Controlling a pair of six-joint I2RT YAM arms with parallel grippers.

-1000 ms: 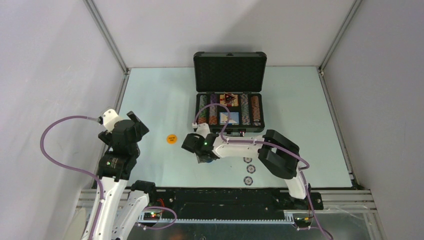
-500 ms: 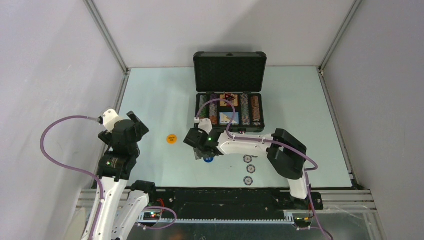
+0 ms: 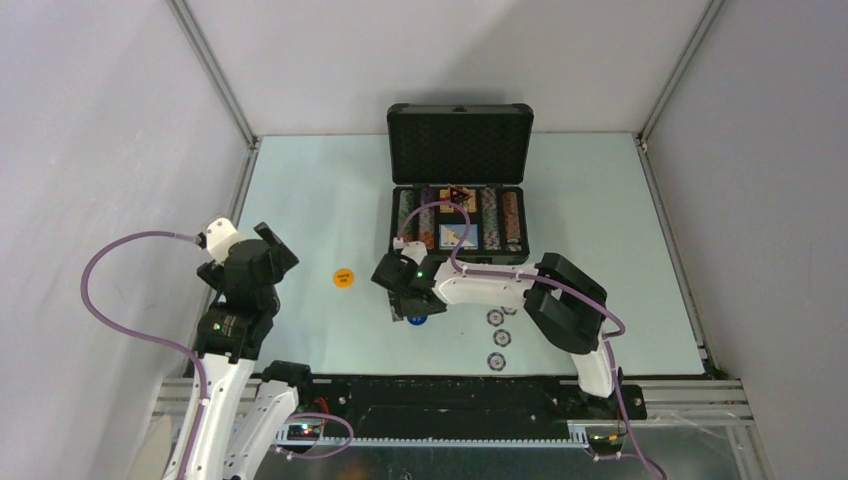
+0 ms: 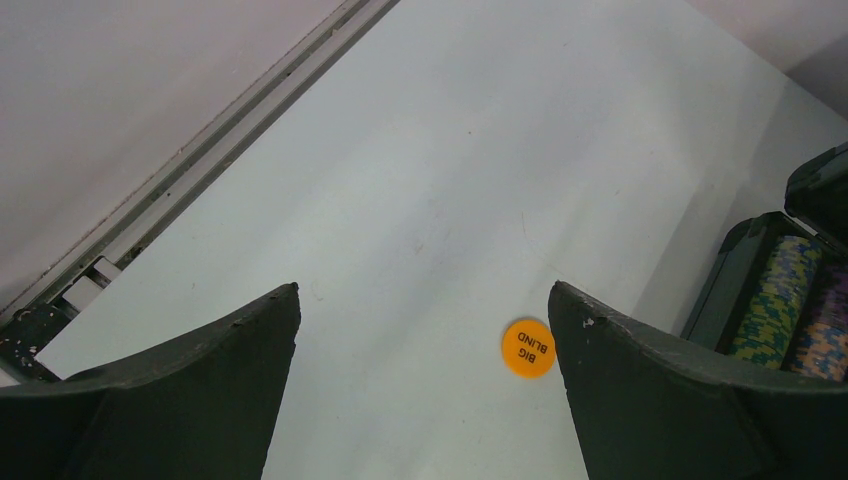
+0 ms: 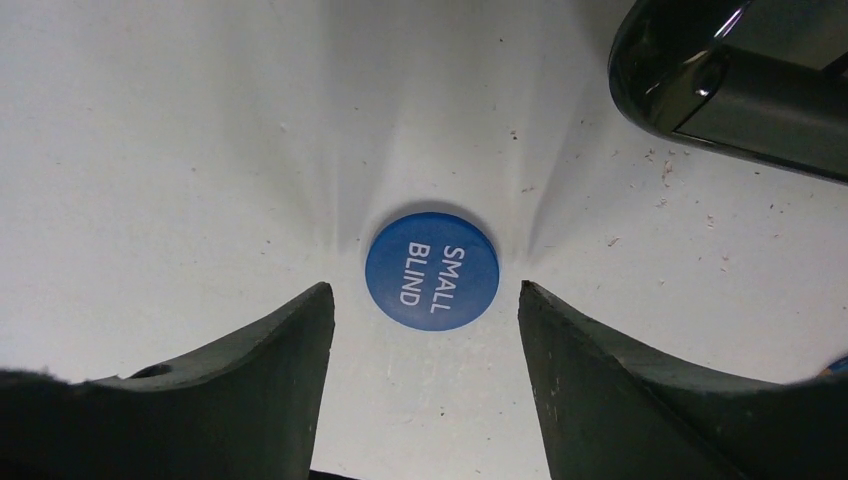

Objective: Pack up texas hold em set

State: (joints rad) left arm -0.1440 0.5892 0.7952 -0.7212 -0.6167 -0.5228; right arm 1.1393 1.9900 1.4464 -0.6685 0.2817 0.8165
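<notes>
Two fingers (image 5: 250,390) of the right gripper (image 5: 425,300) stand apart, straddling the blue button (image 5: 431,266) lying flat on the table (image 5: 150,150); the open briefcase (image 3: 460,145) sits at one o'clock. Left gripper (image 4: 424,300) gapes wide and empty, orange button (image 4: 528,347) at four o'clock

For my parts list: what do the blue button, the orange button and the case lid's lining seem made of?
The blue button: probably plastic, matte; flat even colour, crisp white print. The orange button: likely the same plastic, matte, with black print. The case lid lining: seems to be black foam, judging by its regular bumpy texture.
</notes>
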